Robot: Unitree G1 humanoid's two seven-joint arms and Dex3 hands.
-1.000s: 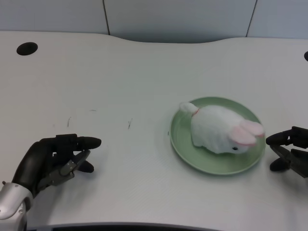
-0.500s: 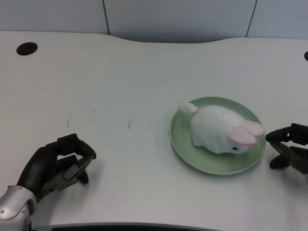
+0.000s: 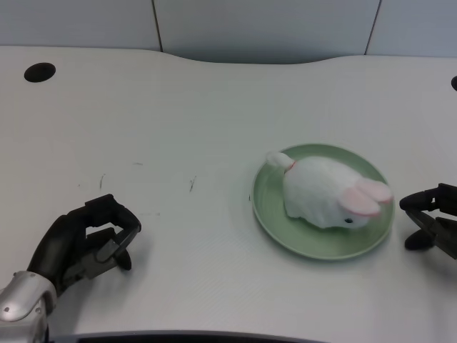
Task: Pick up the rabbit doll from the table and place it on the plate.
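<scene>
White and matte, the table [image 3: 214, 107] fills nearly the whole head view, its far edge curving in a shallow wave against pale grey wall panels [image 3: 264, 25] split by thin dark seams. At the near left corner lies the left hand [image 3: 86, 239], glossy black and jointed, on the end of a brushed silver forearm [image 3: 21, 311]. Its fingers [image 3: 118, 221] are curled inward into a loose fist with nothing inside, the tips tucked down toward the tabletop. Just beyond the hand the surface carries a few faint dark scuff marks [image 3: 191, 184], short and thin like pen strokes. Farther out, at the far left, a round black cable hole [image 3: 40, 71] is cut into the table.

Well apart from the hand, toward the right, sits the plate [image 3: 268, 207], a smooth pale green disc with a low raised rim. On it rests the rabbit doll [image 3: 321, 189], a rounded lump of fuzzy white plush lying mostly within the rim. Its pink-lined ears [image 3: 368, 196] point toward the right edge of the plate, a small dark eye shows below them, and a stubby white tail [image 3: 277, 158] pokes over the plate's far left rim.
</scene>
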